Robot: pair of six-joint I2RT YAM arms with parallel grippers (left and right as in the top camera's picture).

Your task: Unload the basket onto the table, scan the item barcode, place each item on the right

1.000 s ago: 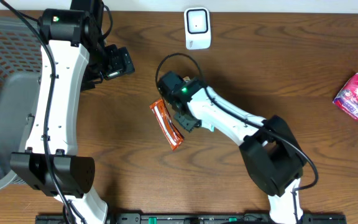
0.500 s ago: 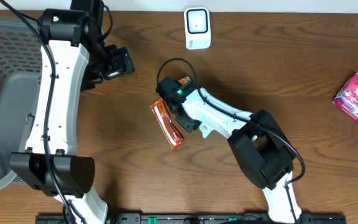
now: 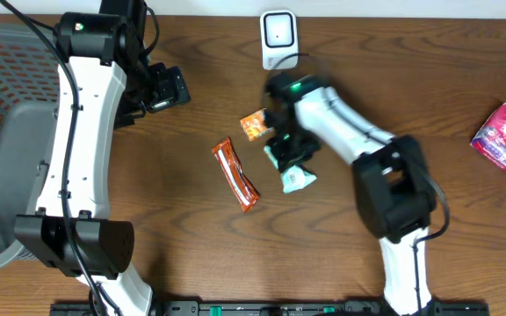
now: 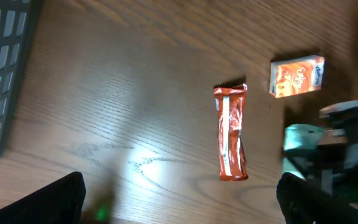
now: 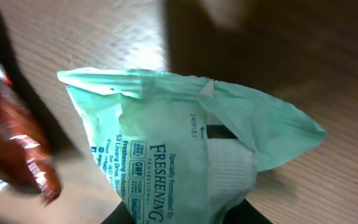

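Green packet (image 5: 185,155): soft mint-green film pouch, wrinkled, with crimped ends and a paler seam flap down one face. Dark print reads "FRESHENING" and "PROFESSIONAL", with a small code beside the flap.
Packet position: held over the middle of the bench (image 3: 429,79), on the near side of the scanner and apart from it. The pale end points away from the scanner.
Right end effector (image 3: 284,147): closed on the green packet. In the right wrist view its dark fingers show only at the bottom edge, with the pouch pinched between them.
Orange carton (image 3: 253,125): small rectangular box with flat printed faces, lying on the bench just left of the right end effector.
Red bar wrapper (image 3: 236,174): long, narrow, glossy foil pack with crimped ends and a pale stripe along its length. It lies flat, left of the green packet and near the carton, touching neither.
Scanner (image 3: 278,39): white rounded housing with a dark-framed window, at the far edge of the bench.
Left end effector (image 3: 163,88): fingers spread wide with nothing between them, well left of the carton.
Pink packet (image 3: 505,138): crinkled printed pouch at the far right of the bench, well apart from everything else.
Basket (image 3: 7,105): grey, with lattice walls, at the left end.
Bench surface: dark brown wood grain with a slight sheen.
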